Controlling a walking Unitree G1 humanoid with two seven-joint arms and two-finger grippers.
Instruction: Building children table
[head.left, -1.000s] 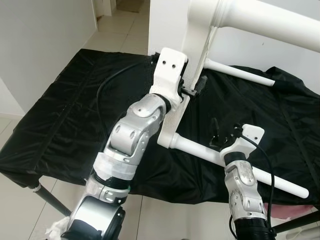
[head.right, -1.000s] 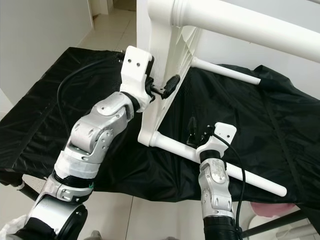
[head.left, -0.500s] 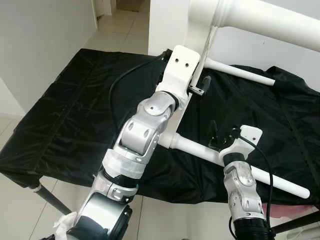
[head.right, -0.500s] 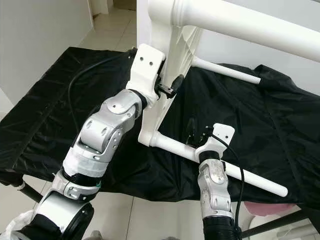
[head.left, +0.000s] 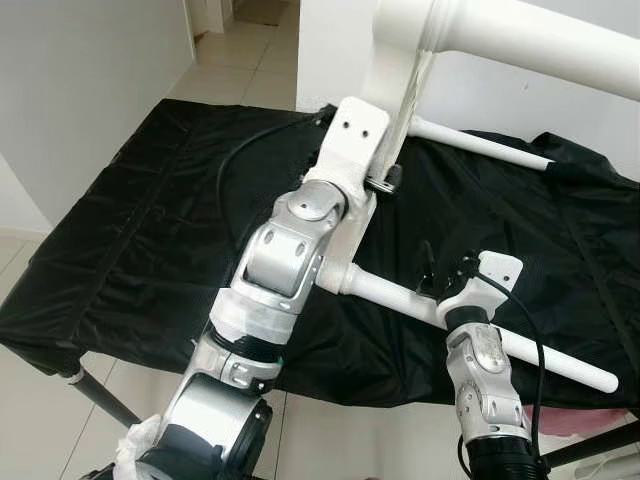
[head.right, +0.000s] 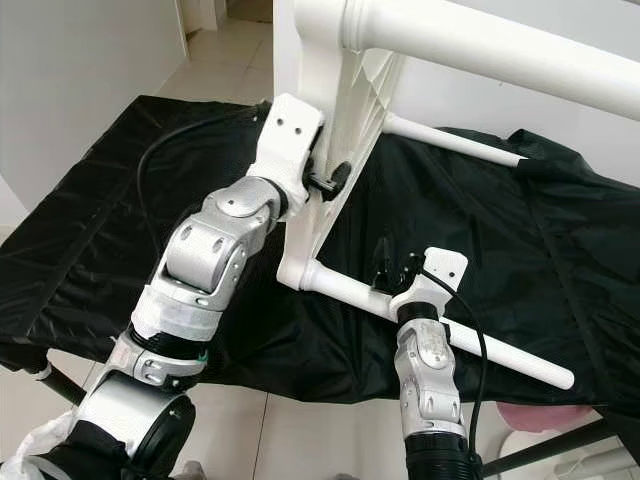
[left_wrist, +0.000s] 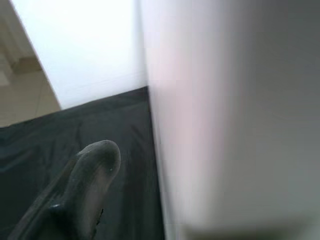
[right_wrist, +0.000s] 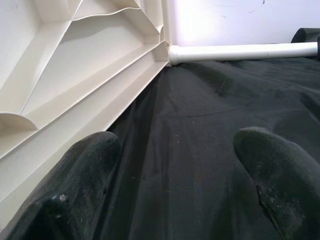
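Note:
A white children's table stands on its edge on the black-covered work table (head.left: 140, 230). Its tabletop (head.right: 322, 80) is upright, with the ribbed underside (right_wrist: 65, 75) facing right. One leg (head.left: 530, 350) lies low along the cloth, another leg (head.left: 530, 35) juts out at the top, and a third leg (head.left: 480, 143) is farther back. My left gripper (head.right: 328, 182) straddles the tabletop's near edge, one black finger (left_wrist: 85, 175) beside the white panel. My right gripper (head.left: 445, 270) hangs open just above the low leg, its fingers (right_wrist: 75, 175) apart over bare cloth.
The cloth-covered work table's front edge (head.left: 330, 385) runs just ahead of my arms, with tiled floor (head.left: 60, 400) below. A white wall (head.left: 80, 90) rises at the left and a doorway (head.left: 235, 30) opens behind. Something pink (head.right: 530, 415) sits low at the right.
My left gripper has swung in from beside the tabletop's edge and closed over it, the forearm rising and turning. The right gripper has stayed in place.

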